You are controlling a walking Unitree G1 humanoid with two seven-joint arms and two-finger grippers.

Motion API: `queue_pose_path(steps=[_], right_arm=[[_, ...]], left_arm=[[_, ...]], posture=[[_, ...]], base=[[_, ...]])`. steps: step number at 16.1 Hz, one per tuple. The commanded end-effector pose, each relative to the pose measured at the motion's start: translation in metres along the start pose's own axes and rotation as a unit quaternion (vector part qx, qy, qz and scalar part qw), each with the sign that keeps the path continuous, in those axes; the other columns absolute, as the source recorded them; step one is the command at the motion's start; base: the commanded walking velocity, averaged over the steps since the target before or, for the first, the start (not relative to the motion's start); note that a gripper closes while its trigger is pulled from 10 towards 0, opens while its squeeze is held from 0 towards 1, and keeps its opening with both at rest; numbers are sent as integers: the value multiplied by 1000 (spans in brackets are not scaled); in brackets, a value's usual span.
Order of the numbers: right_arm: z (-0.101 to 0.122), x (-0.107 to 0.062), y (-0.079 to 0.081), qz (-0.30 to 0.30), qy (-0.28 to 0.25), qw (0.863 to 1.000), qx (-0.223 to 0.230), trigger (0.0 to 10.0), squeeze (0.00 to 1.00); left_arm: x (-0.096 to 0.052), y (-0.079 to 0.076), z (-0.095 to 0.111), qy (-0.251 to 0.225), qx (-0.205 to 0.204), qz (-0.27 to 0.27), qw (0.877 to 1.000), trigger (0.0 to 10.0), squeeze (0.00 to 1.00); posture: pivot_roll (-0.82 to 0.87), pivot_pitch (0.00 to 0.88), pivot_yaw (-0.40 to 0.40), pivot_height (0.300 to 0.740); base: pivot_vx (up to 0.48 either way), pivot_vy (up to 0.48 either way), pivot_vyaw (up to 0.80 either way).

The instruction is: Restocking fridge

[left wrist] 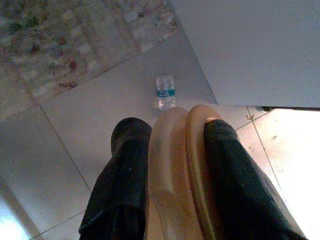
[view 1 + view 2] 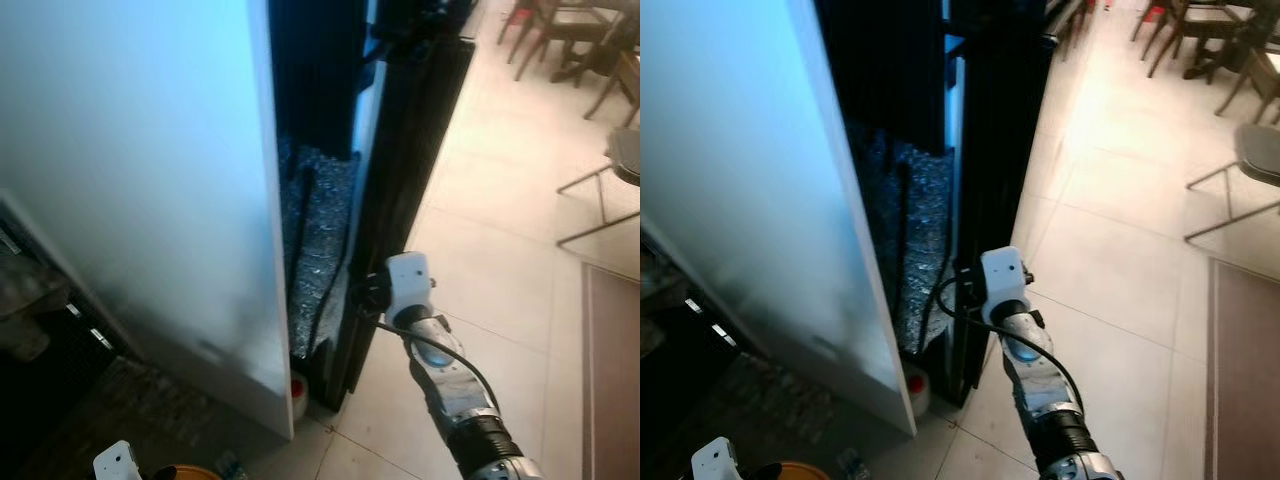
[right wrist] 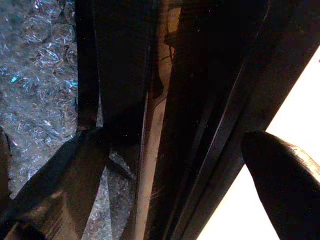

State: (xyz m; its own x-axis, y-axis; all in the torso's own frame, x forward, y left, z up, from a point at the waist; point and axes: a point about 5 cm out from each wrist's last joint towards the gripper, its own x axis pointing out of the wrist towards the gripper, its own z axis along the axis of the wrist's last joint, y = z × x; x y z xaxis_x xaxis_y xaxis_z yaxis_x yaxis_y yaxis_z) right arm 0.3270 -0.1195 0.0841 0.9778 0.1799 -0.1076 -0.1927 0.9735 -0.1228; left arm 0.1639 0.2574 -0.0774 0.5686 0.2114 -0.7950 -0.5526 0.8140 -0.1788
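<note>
The fridge shows its pale side wall point(image 2: 150, 200) and a black door point(image 2: 400, 150) seen edge-on, standing slightly ajar. My right gripper point(image 3: 172, 137) is low at that door's edge, open, one finger point(image 3: 65, 175) on the inner side and the other finger point(image 3: 285, 175) outside; in the left eye view my right gripper point(image 2: 365, 295) sits against the black edge. My left gripper point(image 1: 175, 122) hangs low over the floor, shut on a tan rounded object point(image 1: 175, 165) with two curved rims, whose orange top point(image 2: 185, 472) appears at the lower edge of the picture.
Crinkled silver wrap point(image 2: 320, 230) fills the gap behind the door. A red-capped bottle point(image 2: 298, 395) stands at the fridge's foot and a small water bottle point(image 1: 165, 92) lies on the tiles. Chairs point(image 2: 560, 30) stand far right, a rug point(image 2: 610, 370) beside open floor.
</note>
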Motion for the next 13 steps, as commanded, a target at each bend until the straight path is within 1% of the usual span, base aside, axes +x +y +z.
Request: queue_pose_path(steps=[1,2,3,4,6,9,10,11,12,13], right_arm=[[3,-4,-36,-86,-11,996,6,10000,0],[2,-5,-38,-93,-11,996,6,10000,0],[-2,-13,-56,-135,-7,991,2,10000,0],[-3,-16,-61,-145,-5,989,0,10000,0],[-13,-29,-77,-182,10,983,-3,10000,0],[-20,-40,-90,-212,19,977,-5,10000,0],[-25,-47,-95,-226,30,974,-6,10000,0],[-30,-51,-98,-236,39,971,-2,10000,0],[-42,-59,-103,-256,65,964,26,10000,0],[-48,-63,-106,-268,79,959,43,10000,0]], left_arm=[[-2,2,-10,17,8,0,1000,10000,0],[-2,2,-10,17,8,0,1000,10000,0],[-2,1,-10,17,10,-1,1000,10000,0],[-1,1,-10,17,10,-2,1000,10000,0],[-1,0,-9,17,11,-4,1000,10000,0],[-1,0,-9,18,14,-5,1000,10000,0],[-1,0,-10,19,14,-5,1000,10000,0],[-1,1,-10,19,14,-4,1000,10000,0],[-2,1,-11,20,14,-4,1000,10000,0],[-2,1,-11,20,14,-4,1000,10000,0]], posture=[[15,56,-15,740],[15,56,-15,740],[14,54,-14,740],[13,55,-14,740],[9,58,-11,740],[5,62,-10,740],[6,62,-12,740],[7,63,-12,740],[7,63,-15,740],[7,63,-15,740]], base=[[0,0,0],[0,0,0],[0,0,0],[0,0,0],[0,0,0],[0,0,0],[0,0,0],[0,0,0],[0,0,0],[0,0,0]])
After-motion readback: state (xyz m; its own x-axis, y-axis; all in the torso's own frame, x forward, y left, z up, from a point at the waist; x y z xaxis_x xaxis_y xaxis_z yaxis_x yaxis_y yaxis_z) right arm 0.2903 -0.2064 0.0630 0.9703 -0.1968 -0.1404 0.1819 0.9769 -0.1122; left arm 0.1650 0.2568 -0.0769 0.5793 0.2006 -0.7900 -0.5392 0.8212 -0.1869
